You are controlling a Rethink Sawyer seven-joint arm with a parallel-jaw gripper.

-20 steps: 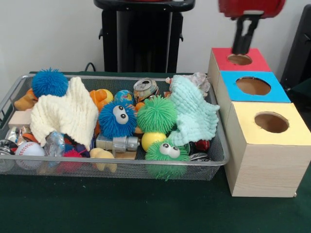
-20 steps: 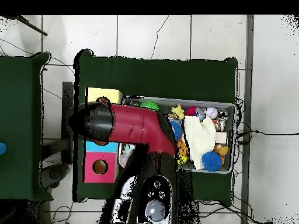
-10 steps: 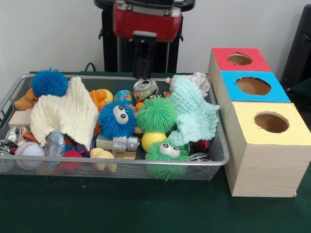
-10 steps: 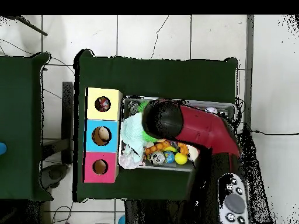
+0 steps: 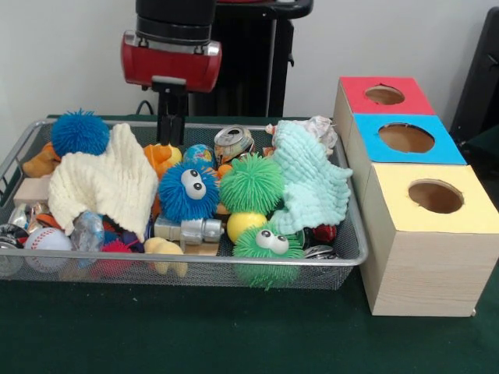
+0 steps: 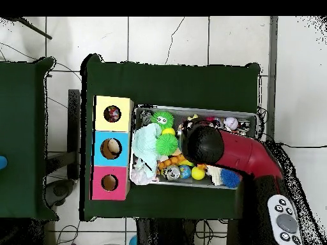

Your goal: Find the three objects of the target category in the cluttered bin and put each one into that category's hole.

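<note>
Front view: the wire-mesh bin (image 5: 23, 160) sits on the green counter (image 5: 195, 335), packed with toys. The end effector (image 5: 170, 128) hangs over the bin's far rim, just behind the orange toy (image 5: 160, 158); its dark tips read as one narrow stem, so I cannot tell whether they are spread or pressed together. Beside the bin stand three wooden boxes in a row; the yellow-faced box (image 5: 427, 241) is the nearest to the camera, and its round hole (image 5: 435, 196) is open and dark. Behind the mint cloth (image 5: 310, 187), at the bin's far corner closest to the boxes, a pale crinkly wrapper (image 5: 316, 126) shows. A cream cloth (image 5: 105, 183) covers the bin's other end, with a blue spiky ball (image 5: 79, 132) just behind it

Overhead view: the red arm (image 6: 239, 156) covers the middle of the bin (image 6: 246, 115) and hides the end effector. The yellow box's hole (image 6: 112, 114) has something multicoloured inside it. The mint cloth (image 6: 148, 141) lies at the end of the bin next to the boxes
</note>
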